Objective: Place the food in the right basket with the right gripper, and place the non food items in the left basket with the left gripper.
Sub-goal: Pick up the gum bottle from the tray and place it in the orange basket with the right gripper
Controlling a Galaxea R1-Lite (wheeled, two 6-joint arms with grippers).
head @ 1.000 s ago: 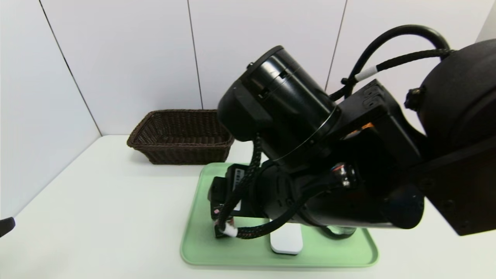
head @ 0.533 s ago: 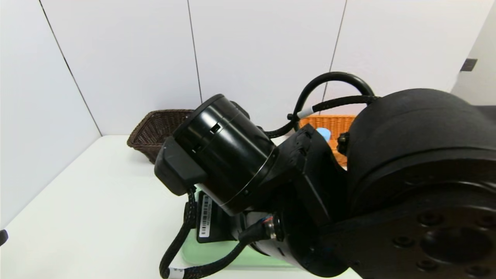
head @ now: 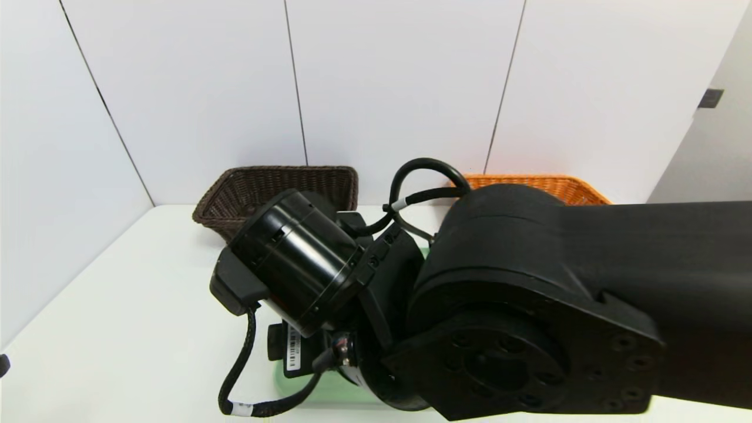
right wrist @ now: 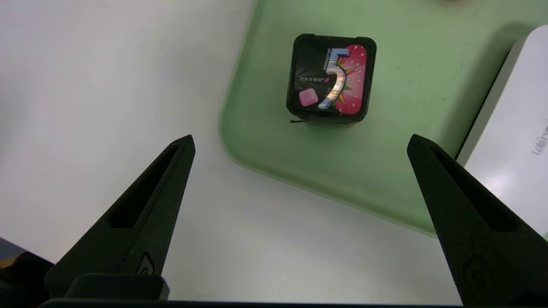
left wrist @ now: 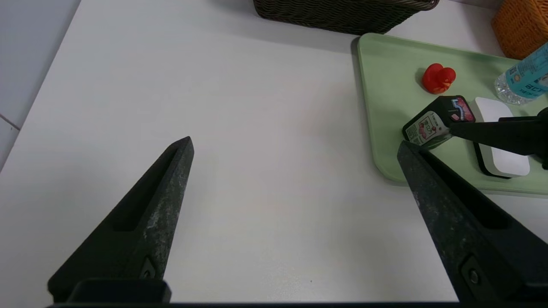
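1. Head view: mostly filled by the black right arm (head: 529,305), reaching across over the pale green flat plastic tray (head: 329,392), of which only a sliver shows under the wrist. Behind the tray, toward the wall, the dark brown woven wicker basket (head: 276,188) on the left and the orange woven wicker basket (head: 546,185) on the right, the latter partly hidden by the arm. Gripper fingers not visible here.

2. Left wrist view: left gripper (left wrist: 295,179) spread wide, holding nothing, over bare white table (left wrist: 214,128) well off the tray's (left wrist: 385,107) outer edge. On the tray: small red rubber duck (left wrist: 438,78), small black box marked "5" with pink-red print (left wrist: 436,122) near the tray's corner, flat white rounded oblong case (left wrist: 501,141) beside it, clear water bottle with light-blue label (left wrist: 524,79) farther along. A black finger of the right gripper just beside the box; contact cannot be told.

3. Right wrist view: right gripper (right wrist: 299,147) spread wide, empty, poised above the tray's (right wrist: 406,107) corner. Black box (right wrist: 330,78) on the tray just ahead of the fingertips, roughly centred between them, untouched. White case (right wrist: 509,145) beside one finger.
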